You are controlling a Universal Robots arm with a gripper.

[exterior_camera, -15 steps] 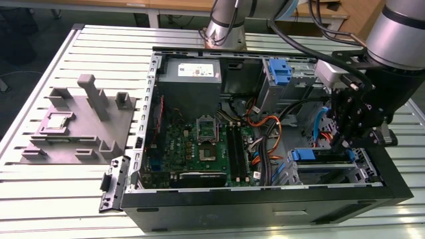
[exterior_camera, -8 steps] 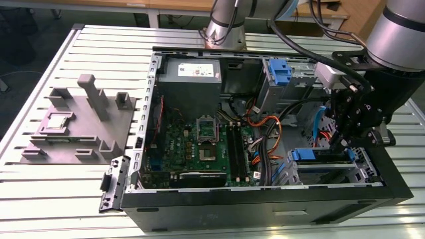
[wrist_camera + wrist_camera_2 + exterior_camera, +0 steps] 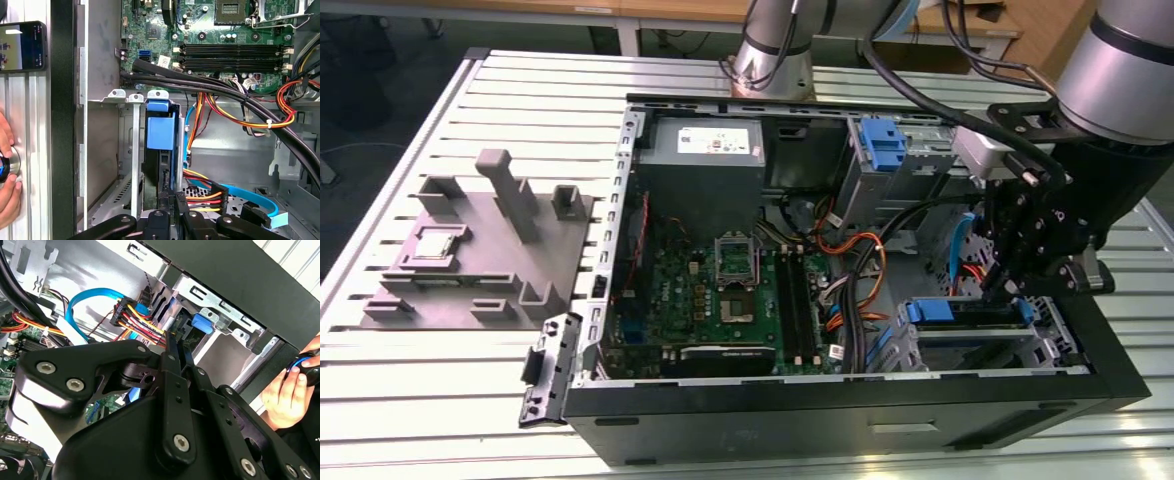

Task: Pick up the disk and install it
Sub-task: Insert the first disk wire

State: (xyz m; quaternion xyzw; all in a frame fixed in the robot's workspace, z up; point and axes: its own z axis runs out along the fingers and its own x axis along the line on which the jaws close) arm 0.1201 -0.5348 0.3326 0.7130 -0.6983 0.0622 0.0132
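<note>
My black metal fingers hang over the drive cage at the open computer case's front corner; whether they grip, I cannot tell. The disk, edge-on in its smooth blue plastic frame, stands in that steel cage beside bundled cables.

Bright even overhead light, glare on the slatted surface at near edge, deep shadow inside the computer case, close claw linkage soft and dark in second wrist view.
</note>
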